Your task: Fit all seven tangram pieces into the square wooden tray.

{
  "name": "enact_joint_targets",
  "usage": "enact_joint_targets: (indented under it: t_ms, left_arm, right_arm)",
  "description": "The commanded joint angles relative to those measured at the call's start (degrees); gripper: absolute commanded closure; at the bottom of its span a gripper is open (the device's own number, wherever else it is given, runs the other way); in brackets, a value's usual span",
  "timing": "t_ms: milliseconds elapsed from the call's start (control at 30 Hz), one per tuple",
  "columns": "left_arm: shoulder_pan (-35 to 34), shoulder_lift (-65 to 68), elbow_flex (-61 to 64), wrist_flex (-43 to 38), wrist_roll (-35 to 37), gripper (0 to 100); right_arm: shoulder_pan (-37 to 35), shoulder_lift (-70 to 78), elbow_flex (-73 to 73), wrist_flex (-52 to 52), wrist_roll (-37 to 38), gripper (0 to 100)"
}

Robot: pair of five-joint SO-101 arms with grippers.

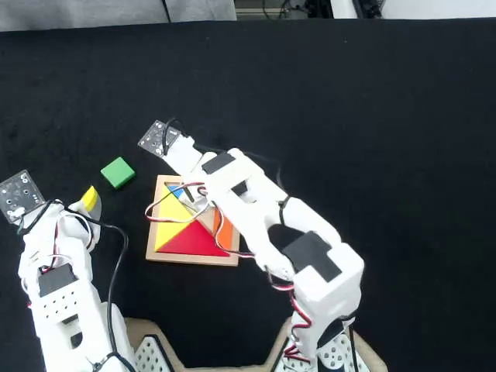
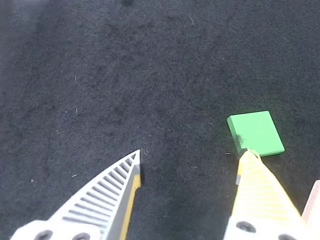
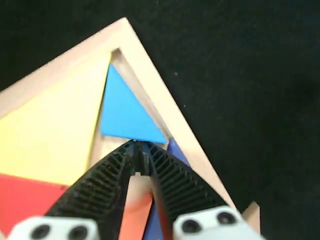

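left gripper (image 2: 192, 161) low over black cloth (image 1: 387, 116), jaws spread, one tip at green square (image 2: 255, 132), open cloth beyond | wooden tray (image 1: 190, 258) just right | right gripper (image 3: 141, 152) inside tray's far rim, jaws pressed together, tips against blue triangle (image 3: 125, 112)

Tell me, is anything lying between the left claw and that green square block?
Nothing visible does. The left claw hangs open over bare black cloth, and the green square lies right at the tip of one side of it, with nothing between them.
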Motion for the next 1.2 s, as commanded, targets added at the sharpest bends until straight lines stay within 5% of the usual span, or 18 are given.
enact_joint_targets:
  t_ms: [0, 833, 1167]
  left_arm:
    - [0.5, -0.7, -2.7, -0.8, 0.4, 70]
    - [0.0, -0.7, -2.9, -0.6, 0.7, 70]
    - [0.0, -0.7, -2.9, -0.6, 0.7, 70]
  right_arm:
    - [-0.8, 1.6, -5.7, -0.3, -0.2, 98.8]
    - [-9.9, 2.8, -7.0, 8.9, 4.5, 98.8]
    - [3.1, -8.2, -4.4, 8.8, 2.5, 98.8]
